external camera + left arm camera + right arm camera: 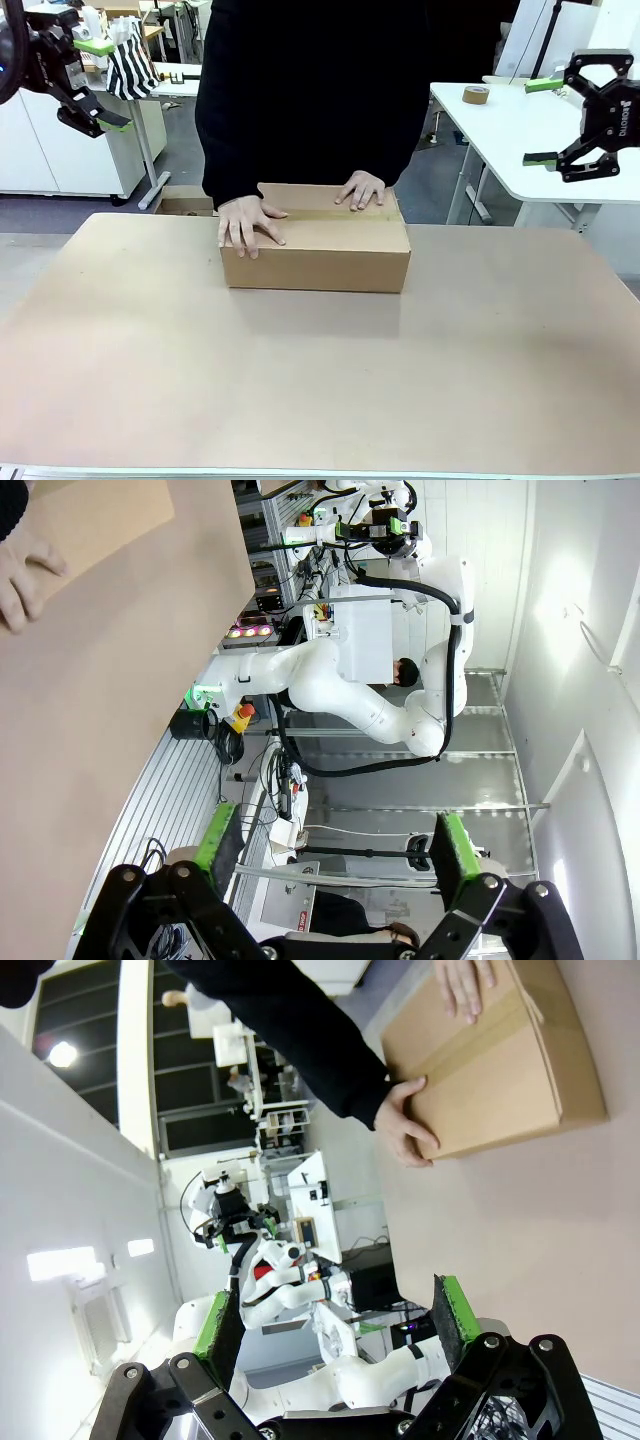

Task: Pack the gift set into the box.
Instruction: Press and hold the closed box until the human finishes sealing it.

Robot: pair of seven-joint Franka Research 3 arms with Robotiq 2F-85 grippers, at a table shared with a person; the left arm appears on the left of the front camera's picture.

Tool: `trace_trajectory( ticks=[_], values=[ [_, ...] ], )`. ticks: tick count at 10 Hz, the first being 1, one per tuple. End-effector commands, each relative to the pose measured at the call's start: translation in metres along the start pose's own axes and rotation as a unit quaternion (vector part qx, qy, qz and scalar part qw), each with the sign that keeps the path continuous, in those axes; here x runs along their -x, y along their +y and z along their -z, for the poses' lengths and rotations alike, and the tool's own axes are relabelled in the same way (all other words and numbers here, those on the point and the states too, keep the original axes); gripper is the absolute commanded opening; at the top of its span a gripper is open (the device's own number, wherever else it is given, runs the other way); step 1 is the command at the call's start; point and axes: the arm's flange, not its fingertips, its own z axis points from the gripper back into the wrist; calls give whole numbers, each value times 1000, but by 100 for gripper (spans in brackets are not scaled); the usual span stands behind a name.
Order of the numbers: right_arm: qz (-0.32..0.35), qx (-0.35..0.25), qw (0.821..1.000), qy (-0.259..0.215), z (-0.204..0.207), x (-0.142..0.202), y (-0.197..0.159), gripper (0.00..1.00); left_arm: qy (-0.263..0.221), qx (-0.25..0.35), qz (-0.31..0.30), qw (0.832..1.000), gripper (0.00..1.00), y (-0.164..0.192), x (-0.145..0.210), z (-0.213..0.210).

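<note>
**Desk:** The left tool (105, 85) and the right tool (540, 122) hang high at either edge, jaws apart and gripping nothing. How far along is the packing?

**Photographer:** It looks nearly done. The box (315, 255) sits at the far middle of the counter (300, 390) with all its flaps folded down. The shut flaps hide the contents, so I judge the gift set is inside but cannot confirm it. A person presses the top flat, with one hand (248, 222) on the side of the left tool and the other hand (362, 188) on the side of the right tool. Sealing seems to be all that is left. A roll of tape (476, 95) lies on a white side table, well apart from the box.

**Desk:** Do the views differ?

**Photographer:** The front view shows both tools well clear of the box. The right wrist view adds a paler band along the top seam, and I cannot tell whether it is tape. It also shows one hand wrapped over the box's edge. The left wrist view catches fingertips and bare counter.
</note>
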Motion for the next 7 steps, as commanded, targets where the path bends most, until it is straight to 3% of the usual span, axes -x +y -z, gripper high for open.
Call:
trace_trajectory(
  ticks=[1,7],
  values=[
    [-9,-15,1000,-1,3,-1,0,100,2,-6,11,1000,100,3,2,-1],
    [-9,-15,1000,-1,3,-1,0,100,2,-6,11,1000,100,3,2,-1]
  ],
)
